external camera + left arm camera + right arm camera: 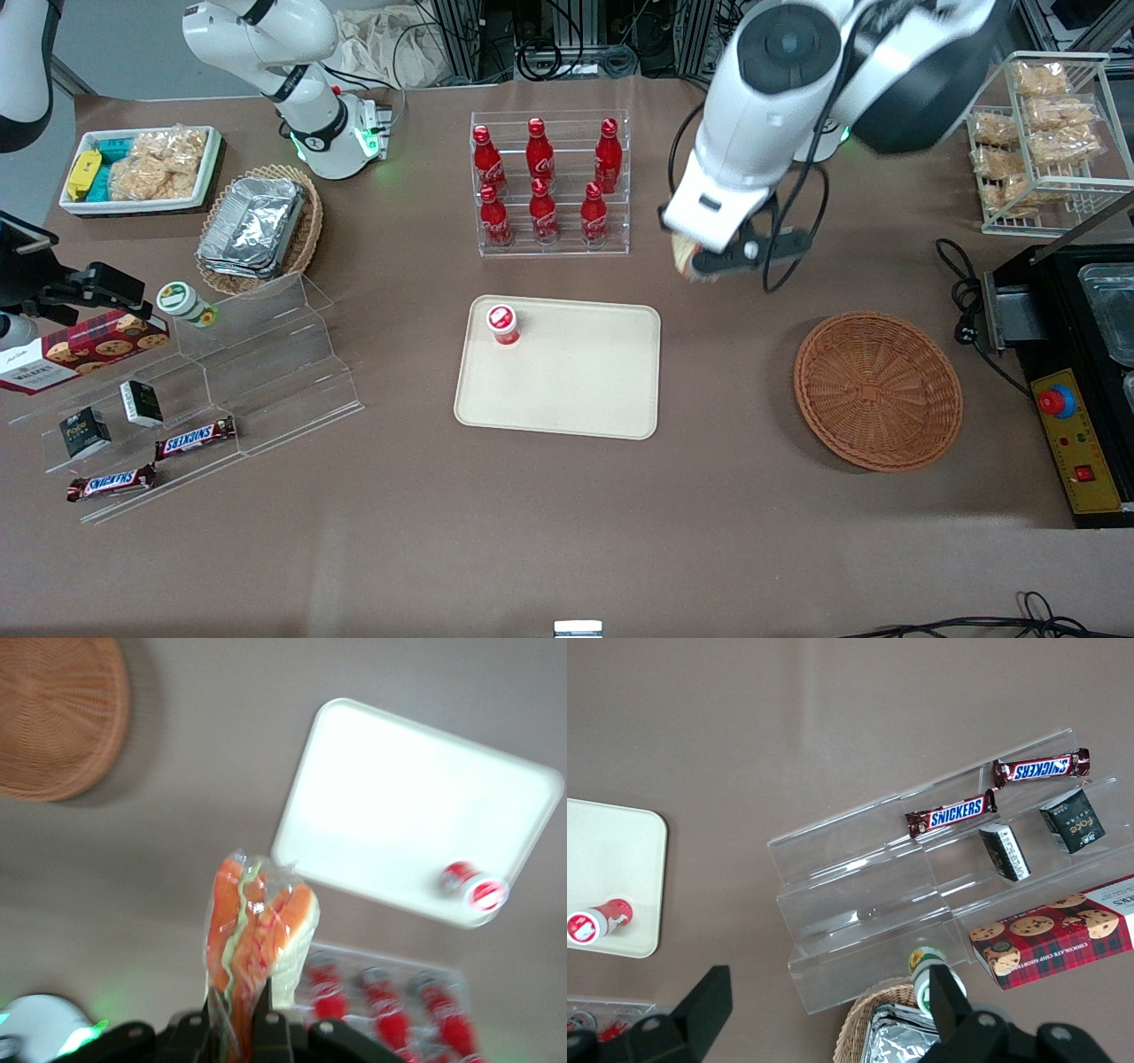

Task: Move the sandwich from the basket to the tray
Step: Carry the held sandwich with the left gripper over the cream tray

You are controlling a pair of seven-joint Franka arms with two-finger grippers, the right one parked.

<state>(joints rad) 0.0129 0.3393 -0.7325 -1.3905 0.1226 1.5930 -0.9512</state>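
Your gripper (237,1028) is clamped on the sandwich (257,939), held above bare table between basket (877,388) and tray (560,367); filling edge faces sideways, clear for lowering.

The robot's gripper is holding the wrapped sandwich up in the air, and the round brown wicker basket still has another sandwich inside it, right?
Not quite. The round reddish-brown wicker basket has nothing in it, as the front view shows. The rest holds: the gripper is shut on the clear-wrapped triangular sandwich, held above the table between the basket and the cream-beige rectangular tray.
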